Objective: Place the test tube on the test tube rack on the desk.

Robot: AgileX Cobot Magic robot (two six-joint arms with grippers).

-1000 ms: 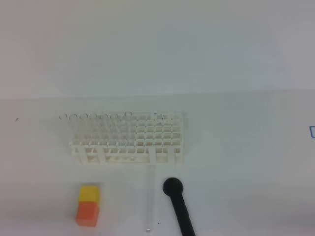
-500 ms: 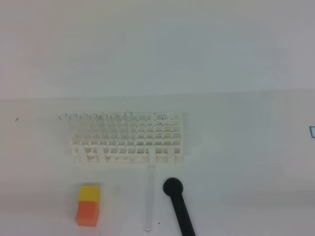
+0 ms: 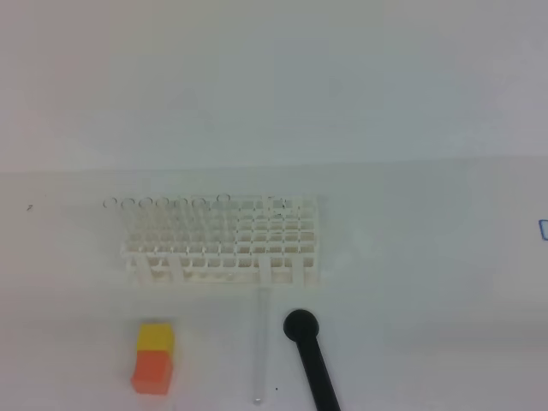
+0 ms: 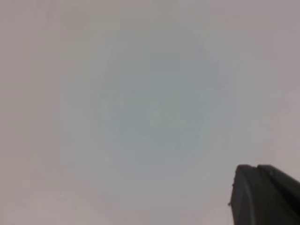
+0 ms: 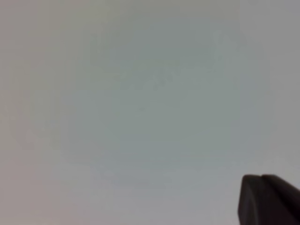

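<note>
Surface: plain white desk (image 3: 411,282), a few dark specks; pale wall behind.
Test tube rack (image 3: 224,242): mid-surface, clear tubes along its far-left holes.
Test tube (image 3: 260,347): lying flat, just in front of the rack, beside the black rod (image 3: 312,355).
Block (image 3: 154,357): orange-yellow, front left.
Open room: broad right side.
Writing: blue mark (image 3: 543,229), unreadable.
Jaws: only a dark corner in each wrist view; cannot tell.

Clear test tube (image 3: 259,347) flat on desk (image 3: 428,282), before white test tube rack (image 3: 224,242).
</note>
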